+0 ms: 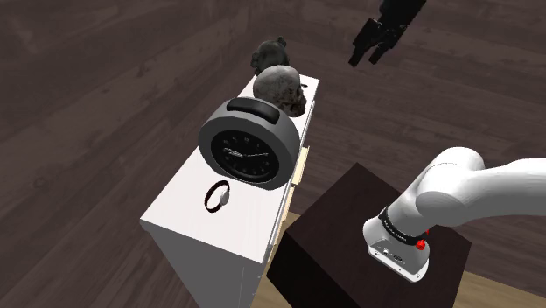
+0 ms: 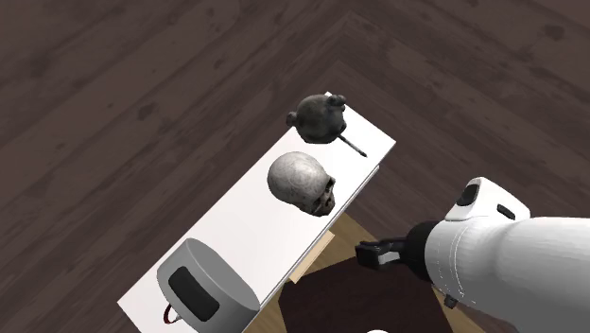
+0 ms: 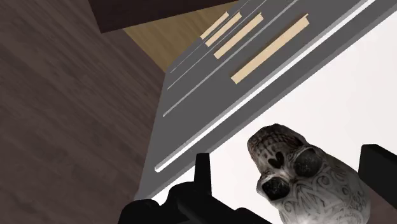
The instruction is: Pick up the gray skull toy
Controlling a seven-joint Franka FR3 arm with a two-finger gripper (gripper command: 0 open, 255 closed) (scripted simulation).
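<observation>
Shoulder view, left to right on the white dresser (image 1: 188, 206): a small band (image 1: 219, 196) lying flat, a round clock (image 1: 249, 144) upright, then the skull (image 1: 282, 89) just behind it, with a dark toy (image 1: 271, 54) near the far end. The skull sits on the dresser top between clock and dark toy, touching neither as far as I can tell. My gripper (image 1: 374, 44) hangs to the right of all this, high and well apart from the top. In the wrist view my fingers (image 3: 203, 175) stand apart, the skull (image 3: 305, 178) lies between their lines, and nothing is clasped. Step in hand, as I judge it: the approach. Note to self: keep the skull centred while descending, come down straight, and set the pads low on the widest part of the cranium, since the dome is rounded and likely to squirt out of a high pinch. Watch the clock beside it; a wide finger could clip it.
</observation>
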